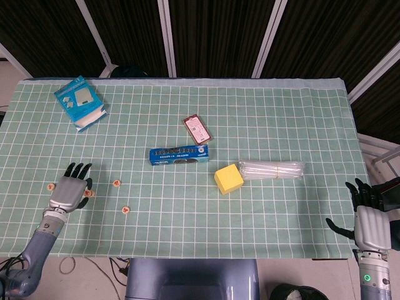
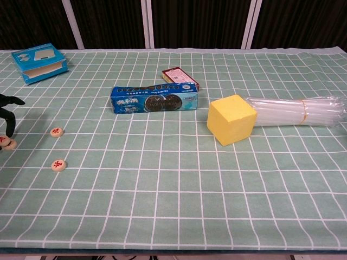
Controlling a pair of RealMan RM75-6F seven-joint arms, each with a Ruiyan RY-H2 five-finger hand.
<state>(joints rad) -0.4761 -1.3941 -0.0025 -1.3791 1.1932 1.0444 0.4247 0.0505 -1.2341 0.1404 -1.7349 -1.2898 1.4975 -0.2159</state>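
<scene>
Left hand (image 1: 67,193): near the left edge of the worktop (image 1: 275,125), palm down, fingers (image 1: 77,169) spread and pointing away from the robot; holding a small round game piece between thumb and index finger.
Nearest thing: small round game piece (image 1: 89,194), on the thumb side of the left hand, held by it; in the chest view seemingly the piece (image 2: 7,143) under the dark fingertips at the left border.
Direction from fingers: piece lies to the right of the left hand and slightly toward the robot from the fingertips; round, so no long axis to line up with.
Other pieces: one (image 1: 50,186) just left of the hand; one (image 1: 116,183) further right of the fingers; one (image 1: 125,210) right and nearer the robot, well apart from the hand.
Nearer hand: left by far.
Right hand (image 1: 367,220): off the right end of the worktop, fingers spread, empty, well apart from every piece.
In the way: nothing between the left fingers and the nearest piece; one neighbouring piece touching or overlapping it.
Further off: blue biscuit pack (image 1: 179,154), long axis left to right, well to the right of the fingers; red card pack (image 1: 197,129) beyond it; yellow block (image 1: 229,179) touching or just beside the bundle of clear straws (image 1: 272,169); blue box (image 1: 80,102) far ahead of the fingers.
</scene>
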